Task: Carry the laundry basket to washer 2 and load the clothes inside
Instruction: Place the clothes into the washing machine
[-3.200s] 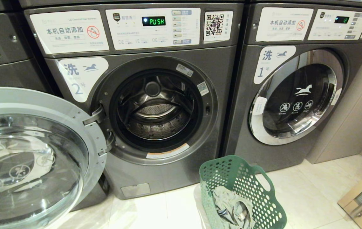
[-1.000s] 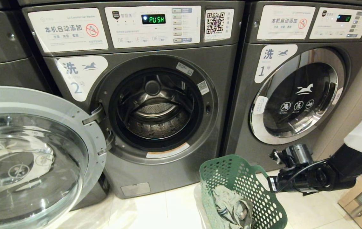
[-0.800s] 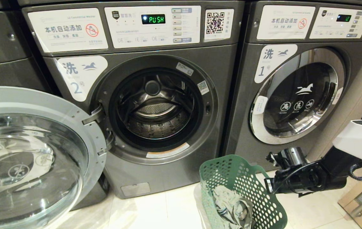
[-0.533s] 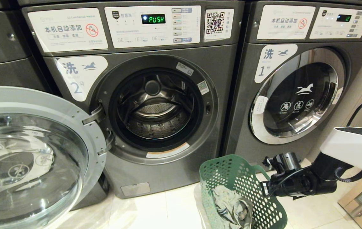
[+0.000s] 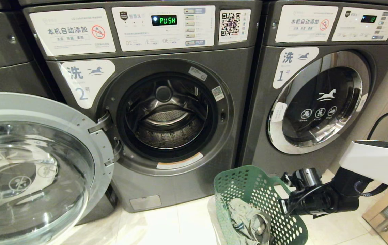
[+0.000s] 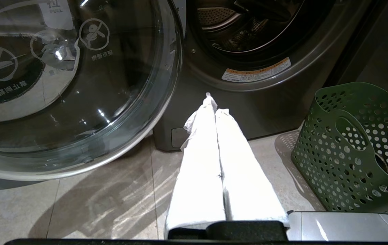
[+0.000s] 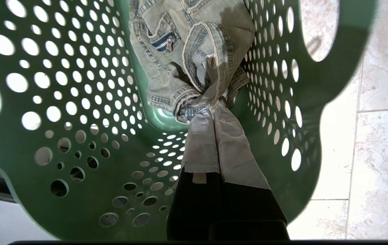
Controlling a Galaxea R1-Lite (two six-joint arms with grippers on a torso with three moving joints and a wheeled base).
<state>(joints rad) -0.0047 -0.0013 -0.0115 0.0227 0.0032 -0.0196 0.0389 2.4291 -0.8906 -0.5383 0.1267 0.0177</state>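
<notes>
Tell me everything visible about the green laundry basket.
The laundry basket is green plastic with round-holed walls and loop handles. It stands upright on the pale tiled floor, in front of the gap between washer 2 and the machine marked 1. Crumpled clothes lie on its bottom. The right hand, shut, hangs over its opening; contact with the garment is unclear.

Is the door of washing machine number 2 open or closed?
Open. The glass door of washer 2 is swung out to the left, and the bare drum shows through the round opening.
</notes>
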